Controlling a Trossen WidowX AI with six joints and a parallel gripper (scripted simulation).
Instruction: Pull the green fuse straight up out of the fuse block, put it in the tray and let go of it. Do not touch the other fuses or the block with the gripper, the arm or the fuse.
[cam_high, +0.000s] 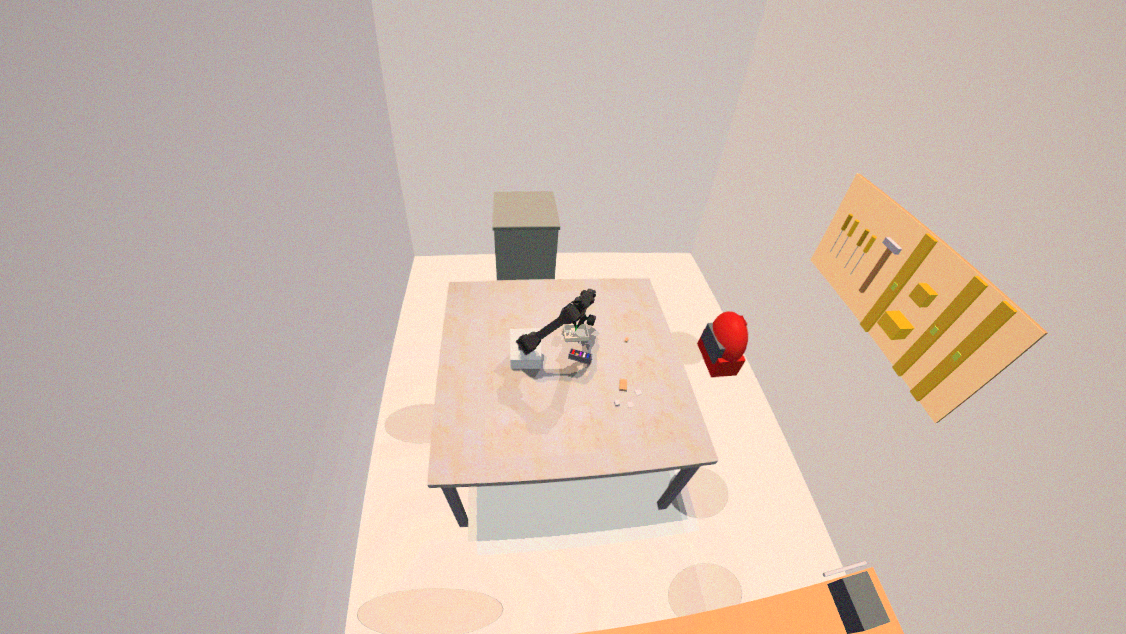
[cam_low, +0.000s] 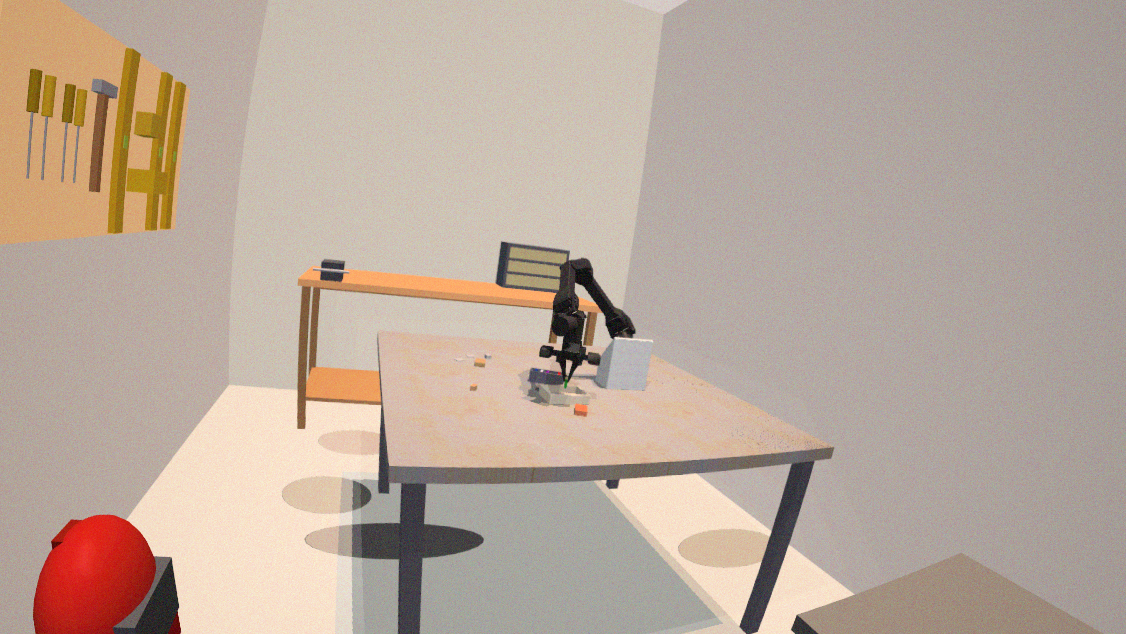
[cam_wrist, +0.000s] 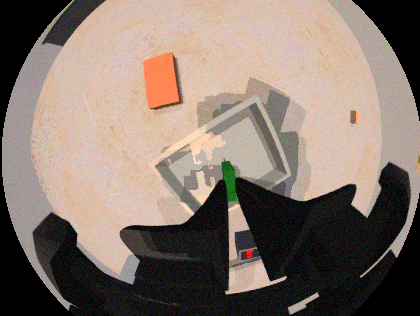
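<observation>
"What's the tool (cam_high: 577, 326) (cam_low: 565, 383) (cam_wrist: 229, 183) doing?"

"It's pinching the green fuse (cam_high: 576, 328) (cam_low: 565, 385) (cam_wrist: 229, 181), fingers nearly together, and holding it over the tray (cam_high: 578, 339) (cam_low: 557, 400) (cam_wrist: 273, 135)."

"How should it finish?"

"By lowering gently, keeping clear of the fuse block (cam_high: 579, 356) (cam_low: 543, 375) (cam_wrist: 243, 243), then parting the fingers only slightly once the fuse is resting."

"Which view is helping?"

"The wrist view is showing the grip closely; the top view is showing the row of colored fuses, mostly hidden by the fingers in the wrist view."
</observation>
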